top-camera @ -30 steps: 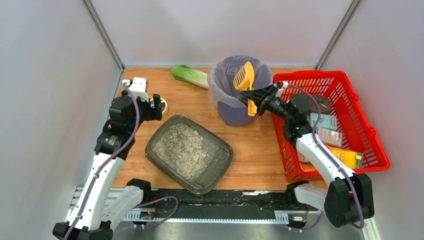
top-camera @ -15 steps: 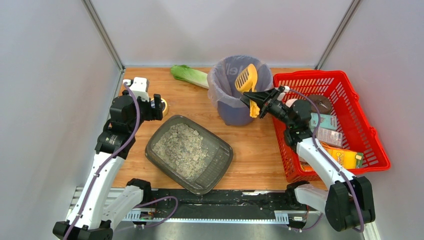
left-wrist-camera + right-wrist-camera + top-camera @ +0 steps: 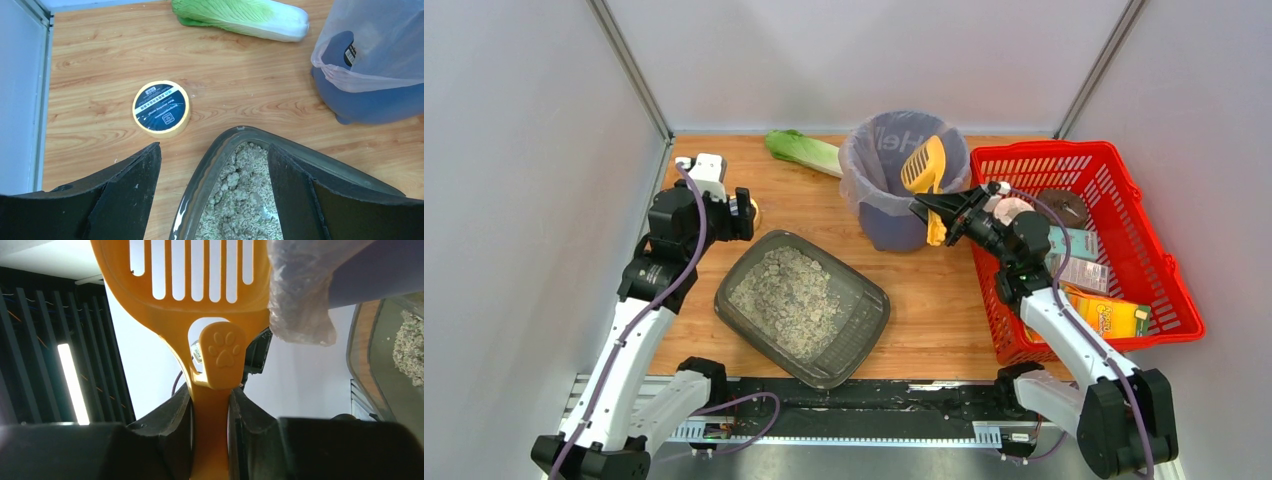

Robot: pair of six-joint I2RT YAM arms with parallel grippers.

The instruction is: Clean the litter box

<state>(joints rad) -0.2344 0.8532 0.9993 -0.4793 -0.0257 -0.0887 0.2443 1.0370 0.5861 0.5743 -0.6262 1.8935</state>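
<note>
1. Left gripper: jaws spread wide, holding nothing, hovering over the far-left rim of the litter box.
2. Litter box: centre-left on the table, litter inside.
3. Right gripper: clamped on the handle of the yellow slotted scoop, whose head is over the bag-lined bin. Judged to be the emptying step. The next move calls for lowering the scoop into the litter.

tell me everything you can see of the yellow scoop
The scoop is orange-yellow moulded plastic: a slotted head, a narrow handle and a raised paw-print tab at the neck. The right gripper is shut on its handle, holding it tilted with the head up over the mouth of the bag-lined bin. No litter shows on it. Whether it touches the bin I cannot tell.
</note>
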